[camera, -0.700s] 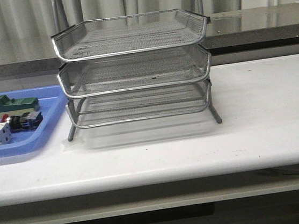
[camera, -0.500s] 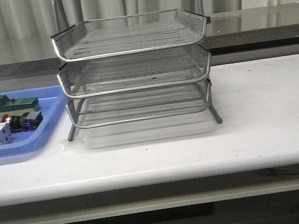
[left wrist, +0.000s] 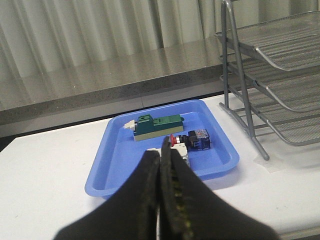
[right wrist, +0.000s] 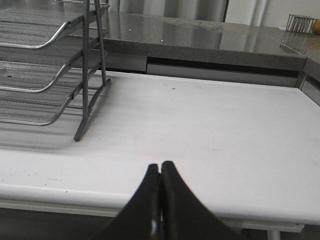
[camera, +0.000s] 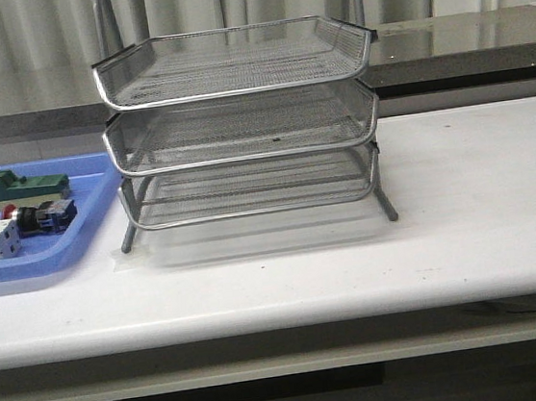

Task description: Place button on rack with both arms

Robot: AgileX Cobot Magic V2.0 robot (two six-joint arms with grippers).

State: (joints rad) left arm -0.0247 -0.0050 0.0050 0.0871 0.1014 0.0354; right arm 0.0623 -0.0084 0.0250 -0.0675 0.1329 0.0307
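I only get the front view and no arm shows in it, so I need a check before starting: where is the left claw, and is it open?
Observer: The left claw is shut and empty, facing the blue tray.
Operator: Is the button clear to grab?
Observer: The button lies on its side, close beside the white block.
Operator: And the right claw?
Observer: The right claw is shut too, over bare table beside the rack.
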